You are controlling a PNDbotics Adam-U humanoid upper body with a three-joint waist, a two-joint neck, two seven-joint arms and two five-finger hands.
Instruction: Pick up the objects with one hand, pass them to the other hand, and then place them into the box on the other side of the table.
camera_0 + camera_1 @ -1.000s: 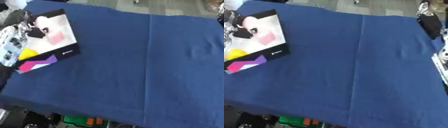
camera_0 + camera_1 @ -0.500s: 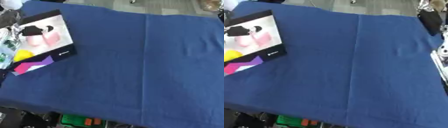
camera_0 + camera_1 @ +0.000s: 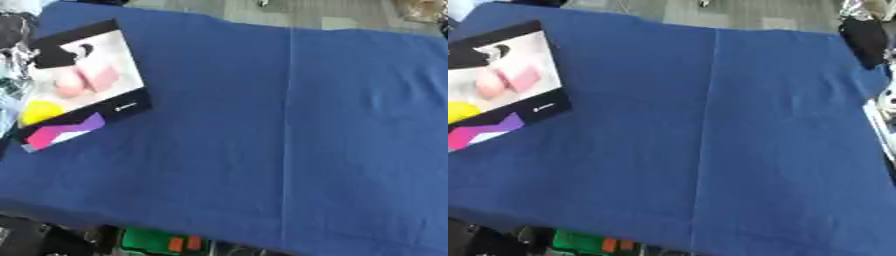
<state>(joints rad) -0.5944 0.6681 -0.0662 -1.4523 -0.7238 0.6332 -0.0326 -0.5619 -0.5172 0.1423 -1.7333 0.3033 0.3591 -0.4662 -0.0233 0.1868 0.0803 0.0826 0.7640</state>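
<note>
In the left eye view, the box (image 3: 124,107) lies at the table's far left, turned askew on the blue cloth (image 3: 289,130). It has a black rim and a pale inside. Pink objects (image 3: 86,81) lie in the middle of that pale part, with a black shape (image 3: 63,55) above them near the top rim. A yellow round thing (image 3: 38,111) shows at the box's lower left corner, and a purple and magenta flap (image 3: 61,133) sticks out just below it.

Your left hand (image 3: 12,55) is only a smear of black and silver reaching in from the picture's left edge, its black part over the box. You cannot tell whether it is open or closed, or whether it has hold of anything. The pink objects lie to the right of it, inside the box, and no contact between them is visible. Below the table's near edge sits a green thing (image 3: 157,241) with orange marks.

In the right eye view, your right hand (image 3: 863,39) shows as a dark shape at the upper right corner, over the cloth's far right edge. Its state cannot be made out, nor anything in it. It is well apart from the box, with the whole width of cloth between them.
</note>
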